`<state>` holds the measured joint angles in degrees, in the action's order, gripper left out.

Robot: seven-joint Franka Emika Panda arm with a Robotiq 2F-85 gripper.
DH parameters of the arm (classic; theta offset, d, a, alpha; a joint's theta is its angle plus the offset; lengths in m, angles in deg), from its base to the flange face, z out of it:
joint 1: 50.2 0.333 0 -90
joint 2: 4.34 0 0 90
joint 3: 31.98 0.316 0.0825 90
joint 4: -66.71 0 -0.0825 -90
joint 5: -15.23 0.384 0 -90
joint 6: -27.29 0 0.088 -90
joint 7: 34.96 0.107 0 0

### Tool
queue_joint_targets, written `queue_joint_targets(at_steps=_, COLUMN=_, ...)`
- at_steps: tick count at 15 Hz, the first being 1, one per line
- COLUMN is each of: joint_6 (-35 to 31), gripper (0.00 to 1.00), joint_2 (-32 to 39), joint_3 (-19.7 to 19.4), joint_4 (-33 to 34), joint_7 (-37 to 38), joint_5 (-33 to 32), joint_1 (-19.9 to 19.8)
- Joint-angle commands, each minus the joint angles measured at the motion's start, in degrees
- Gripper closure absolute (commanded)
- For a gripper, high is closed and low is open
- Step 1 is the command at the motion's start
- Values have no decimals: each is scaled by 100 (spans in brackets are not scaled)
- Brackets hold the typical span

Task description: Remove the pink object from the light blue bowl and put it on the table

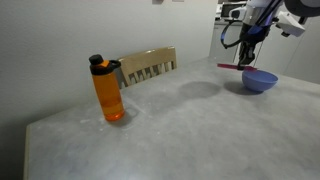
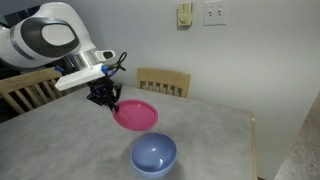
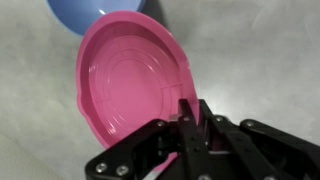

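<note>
My gripper [image 2: 106,97] is shut on the rim of the pink dish [image 2: 136,115] and holds it tilted in the air, clear of the light blue bowl [image 2: 153,155]. In an exterior view the dish [image 1: 231,67] shows edge-on just above and to the left of the bowl [image 1: 259,81], under the gripper [image 1: 246,58]. In the wrist view the dish [image 3: 125,85] fills the middle, the fingers [image 3: 190,118] pinch its rim, and the bowl [image 3: 95,15] lies at the top edge. The bowl looks empty and stands on the grey table [image 2: 215,140].
An orange bottle [image 1: 108,90] with a black cap stands on the table [image 1: 180,125]. A wooden chair [image 1: 148,66] sits behind the table's far edge; it also shows in an exterior view [image 2: 164,81]. A second chair [image 2: 28,92] stands at the side.
</note>
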<state>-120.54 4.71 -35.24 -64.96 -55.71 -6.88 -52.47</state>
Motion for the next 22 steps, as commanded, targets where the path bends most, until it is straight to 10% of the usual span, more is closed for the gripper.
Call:
queue_joint_targets(at_steps=1, joint_6=213, gripper=97, joint_2=90, joint_3=314, joint_4=204, joint_7=-40, joint_5=61, joint_1=256)
queue_joint_targets(at_steps=11, joint_6=172, gripper=97, joint_2=756, joint_3=677, joint_4=589, joint_7=814, joint_5=199, joint_1=763)
queue_joint_targets(at_steps=22, joint_6=-677, gripper=97, joint_2=2554, joint_3=1263, joint_4=1683, joint_7=1783, joint_5=2461, joint_1=733)
